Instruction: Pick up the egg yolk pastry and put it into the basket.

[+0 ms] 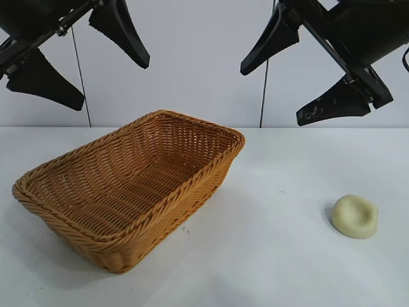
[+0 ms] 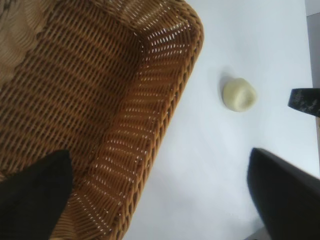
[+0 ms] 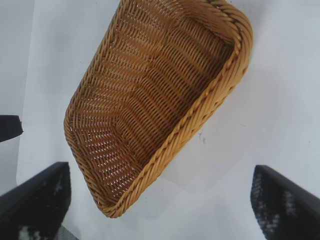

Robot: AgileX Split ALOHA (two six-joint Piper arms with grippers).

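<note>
The egg yolk pastry [image 1: 355, 216], a pale cream dome with a dimple on top, lies on the white table at the right; it shows too in the left wrist view [image 2: 239, 94], apart from the basket. The orange-brown wicker basket [image 1: 77, 236] stands left of centre with nothing inside; its rim also appears in the left wrist view [image 2: 176, 100] and the right wrist view [image 3: 200, 120]. My left gripper [image 1: 80, 61] hangs high over the basket's left side, open. My right gripper [image 1: 300, 73] hangs high at the right, above and behind the pastry, open and holding nothing.
The white table [image 1: 268, 268] stretches between basket and pastry. A pale wall with two thin dark cables [image 1: 264, 83] stands behind the table.
</note>
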